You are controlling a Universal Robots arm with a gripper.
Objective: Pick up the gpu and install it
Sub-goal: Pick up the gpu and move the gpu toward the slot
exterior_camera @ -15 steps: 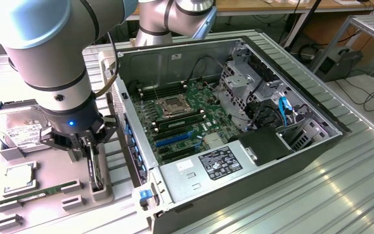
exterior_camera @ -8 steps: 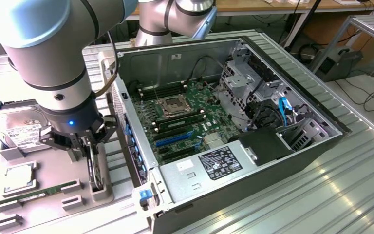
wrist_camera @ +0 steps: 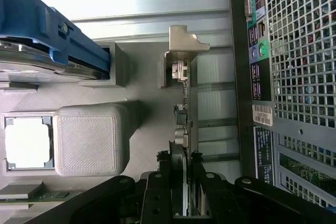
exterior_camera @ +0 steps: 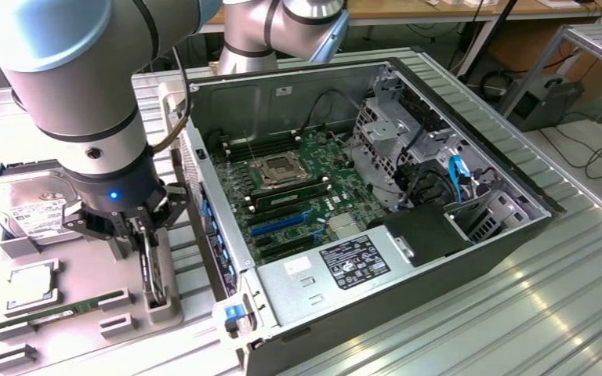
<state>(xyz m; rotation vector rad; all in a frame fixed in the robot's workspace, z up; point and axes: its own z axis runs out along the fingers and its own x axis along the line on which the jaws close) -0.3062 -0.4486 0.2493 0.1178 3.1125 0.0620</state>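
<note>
The fingers (wrist_camera: 197,167) are pinching the gpu (wrist_camera: 182,132). One dark pad lies against each face of the card, close to its upper edge. In the exterior view the fingers (exterior_camera: 134,237) come straight down from the arm's wrist (exterior_camera: 113,192), where a small blue light glows. The gpu (exterior_camera: 154,274) stands on edge below them, its lower edge seated in the slot of a grey holder (exterior_camera: 170,312). The card is upright and has not left the slot.

The holder is part of a grey tray (exterior_camera: 81,262) on the exterior view's left. On that tray, left of the card, a processor (exterior_camera: 31,282) lies flat in its recess, with a narrow green memory stick (exterior_camera: 63,310) on its near side. A silver hard drive (exterior_camera: 27,205) with a white label sits on the far side of the processor. In the wrist view the processor (wrist_camera: 27,142) shows beside a square grey block (wrist_camera: 90,137), and a blue carrier (wrist_camera: 55,30) clasps the drive.

Just to the right of the holder lies the open computer case (exterior_camera: 489,235) on its side on the ribbed metal desk (exterior_camera: 531,313). Inside it are the green motherboard (exterior_camera: 301,176), with blue and black slots, and the power supply (exterior_camera: 348,262) at the near end. The case's perforated rear panel (wrist_camera: 299,51) runs close alongside the card.
</note>
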